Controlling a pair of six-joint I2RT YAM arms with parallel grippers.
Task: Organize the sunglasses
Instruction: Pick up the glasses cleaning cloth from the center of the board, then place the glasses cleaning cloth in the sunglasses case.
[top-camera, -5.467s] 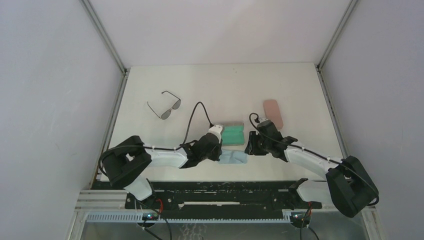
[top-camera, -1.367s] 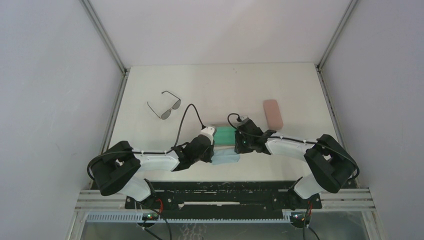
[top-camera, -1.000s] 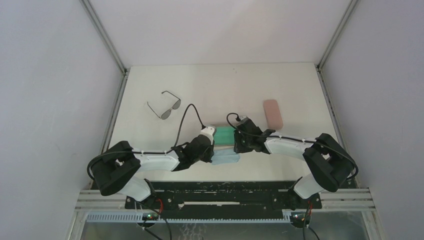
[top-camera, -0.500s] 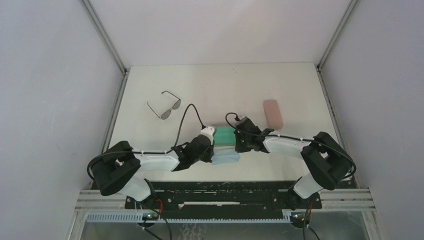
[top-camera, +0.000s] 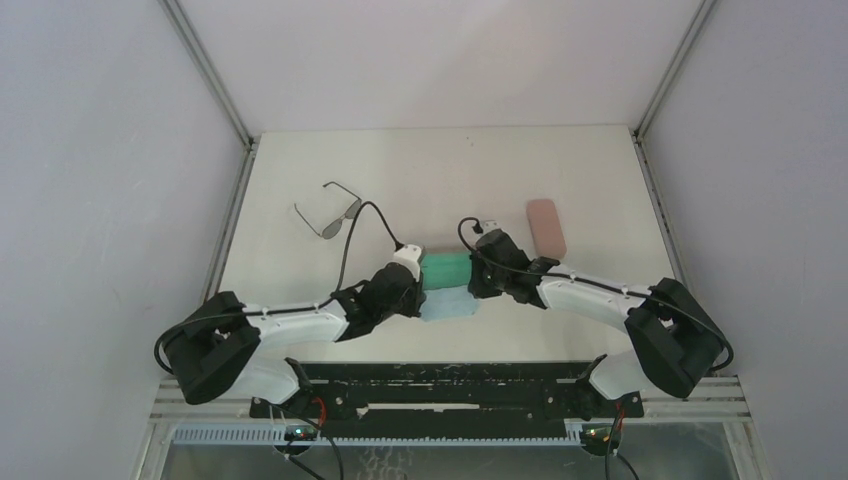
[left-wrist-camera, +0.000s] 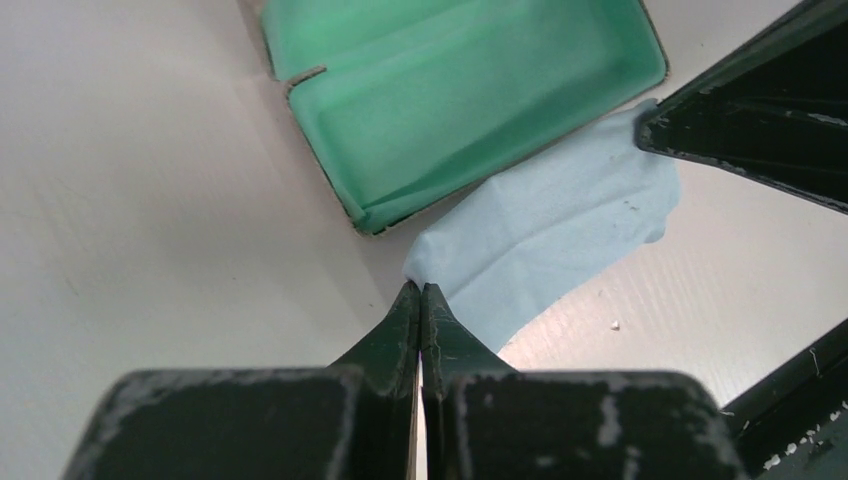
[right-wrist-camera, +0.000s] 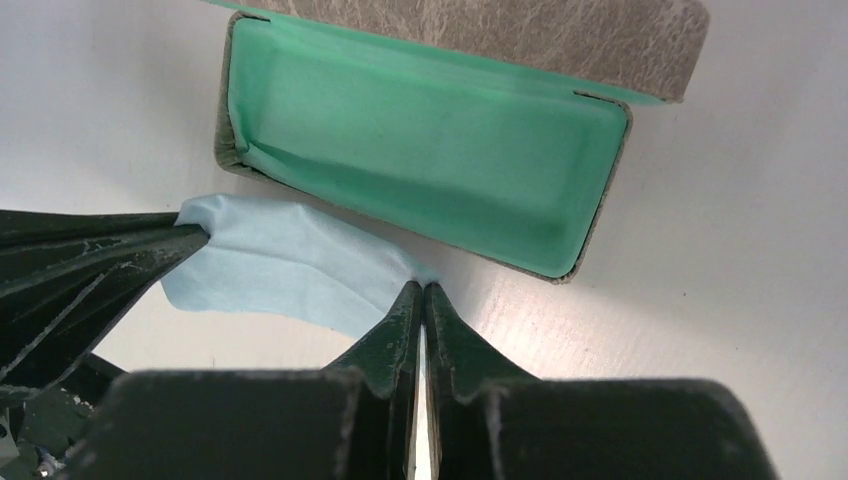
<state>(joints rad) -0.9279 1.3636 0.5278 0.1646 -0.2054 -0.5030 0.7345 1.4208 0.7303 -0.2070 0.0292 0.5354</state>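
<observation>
One pair of sunglasses (top-camera: 329, 225) with thin black frames lies unfolded at the far left of the table, away from both arms. A light blue cloth (top-camera: 450, 305) hangs stretched between the two grippers, just in front of an open case with a green lining (top-camera: 445, 268). My left gripper (left-wrist-camera: 421, 288) is shut on the cloth's (left-wrist-camera: 550, 230) left corner. My right gripper (right-wrist-camera: 422, 288) is shut on the opposite corner of the cloth (right-wrist-camera: 280, 265). The case (right-wrist-camera: 420, 150) holds nothing.
A closed pink case (top-camera: 546, 228) lies to the right of the right wrist. The open case's grey-brown lid (right-wrist-camera: 500, 30) folds back on the far side. Both arms meet near the table's middle front.
The right gripper has shut on the cloth's corner. Both grippers have moved a little away from the bases, carrying the cloth toward the open case.
</observation>
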